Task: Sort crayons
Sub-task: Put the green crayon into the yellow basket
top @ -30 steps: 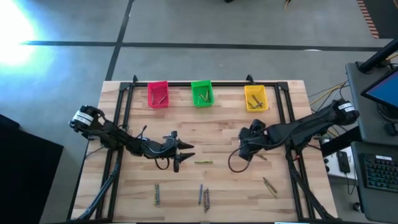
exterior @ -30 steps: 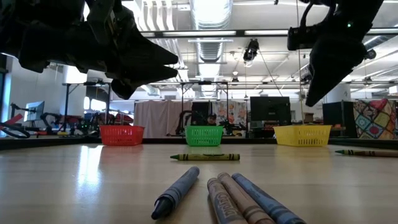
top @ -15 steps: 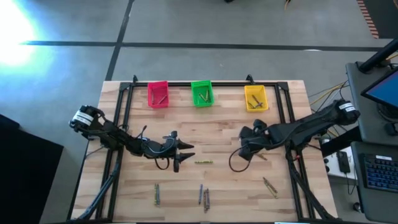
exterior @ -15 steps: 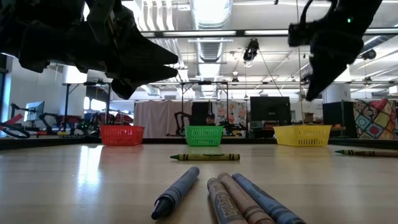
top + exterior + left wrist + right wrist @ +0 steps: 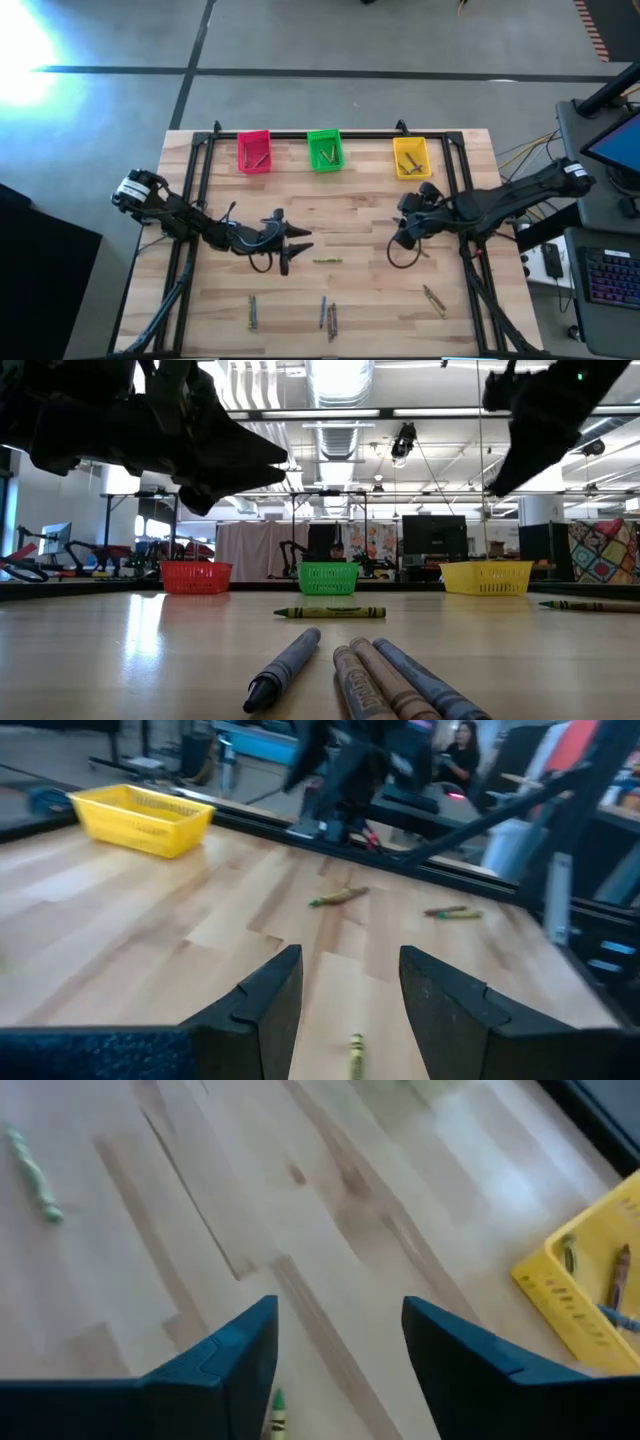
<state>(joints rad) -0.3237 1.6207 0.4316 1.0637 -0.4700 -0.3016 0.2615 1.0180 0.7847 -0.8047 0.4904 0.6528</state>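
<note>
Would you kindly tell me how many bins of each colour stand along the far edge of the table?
Pink bin: 1
Green bin: 1
Yellow bin: 1
Total: 3

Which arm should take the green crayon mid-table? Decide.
Left. The left gripper hangs open right beside the green crayon, which shows between its fingers. The right gripper, also open, is farther off.

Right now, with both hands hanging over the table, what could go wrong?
The three crayons at the front edge lie touching, so a hand may pinch two colours together. The right hand, open and empty, has a crayon tip only partly in sight beneath it, so a grab could miss. The left hand, open, hangs short of the olive crayon.
</note>
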